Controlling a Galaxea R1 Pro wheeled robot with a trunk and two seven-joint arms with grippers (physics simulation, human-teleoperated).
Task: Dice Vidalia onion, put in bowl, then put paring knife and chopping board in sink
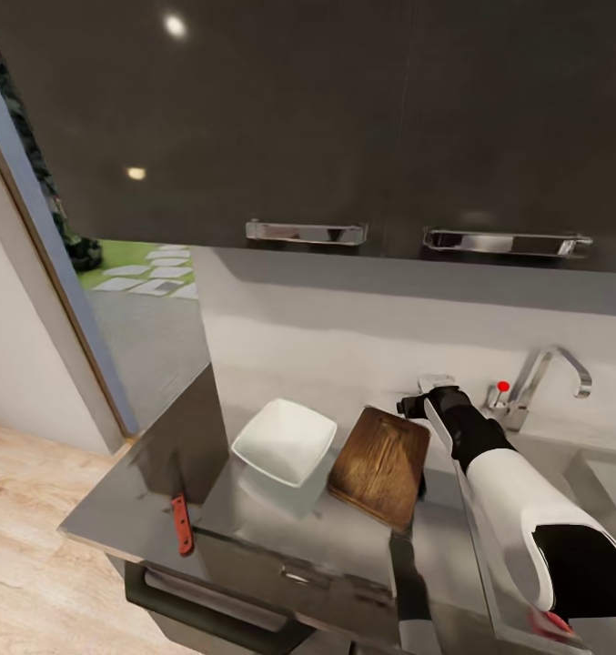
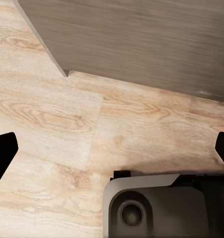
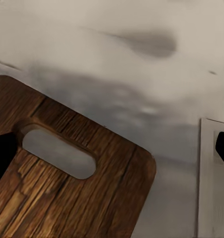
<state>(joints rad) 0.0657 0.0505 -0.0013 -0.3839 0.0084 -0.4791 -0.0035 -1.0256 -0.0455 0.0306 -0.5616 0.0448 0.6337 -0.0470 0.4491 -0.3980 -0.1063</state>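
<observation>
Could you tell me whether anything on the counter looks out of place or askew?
The paring knife lies near the countertop front edge, apart from the chopping board, which sits skewed beside the bowl.

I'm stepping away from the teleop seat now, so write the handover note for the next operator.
Right gripper: open, empty, by the chopping board's far handle end.
Left gripper: open, empty, hanging low over the floor.
On the countertop: empty bowl left of the board; paring knife near the front-left edge.
Sink on the right; onion not spotted.
Nothing visibly done. Left: fetch onion, dice, fill bowl, sink knife and board.
</observation>
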